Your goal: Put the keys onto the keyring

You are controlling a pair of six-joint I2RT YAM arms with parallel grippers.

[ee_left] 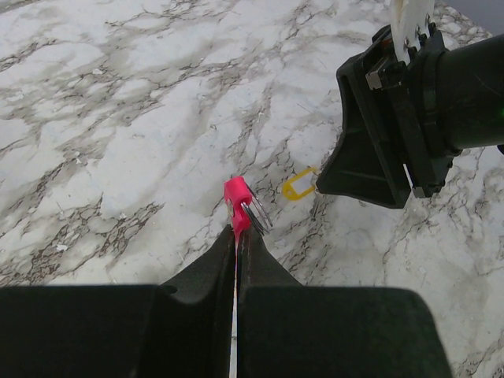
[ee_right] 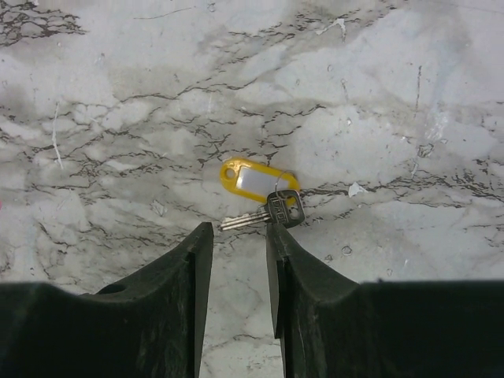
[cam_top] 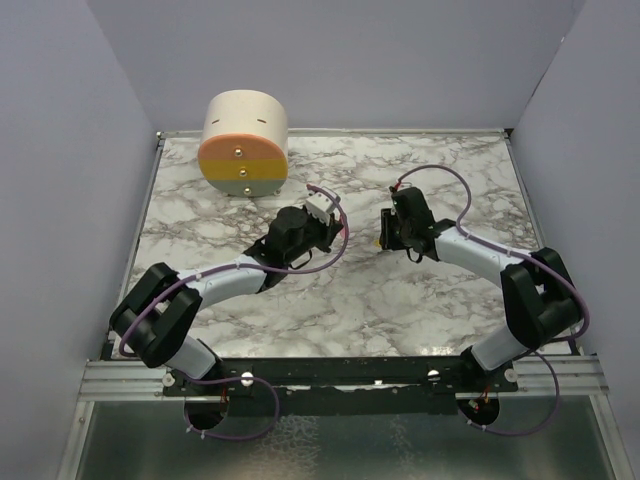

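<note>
1 fixed camera looks down from above and behind, far off, over the whole table (cam_top: 400, 300). 2 wrist cameras sit close, facing out past the left claw (ee_left: 239, 230) and the right claw (ee_right: 235, 236); both share the keys (ee_left: 299, 187) just ahead of each claw.

The left arm (cam_top: 225, 280) and the right arm (cam_top: 480, 252) are both reaching out from their bases and bending inward, so the two wrists are facing each other across a small gap. The left gripper (ee_left: 236, 240) is pinching its fingers tight on the keyring (ee_left: 236, 194), which is sticking out just past the tips. The right gripper (ee_right: 236, 236) is tilting downward, fingers standing apart, gripping nothing.
</note>
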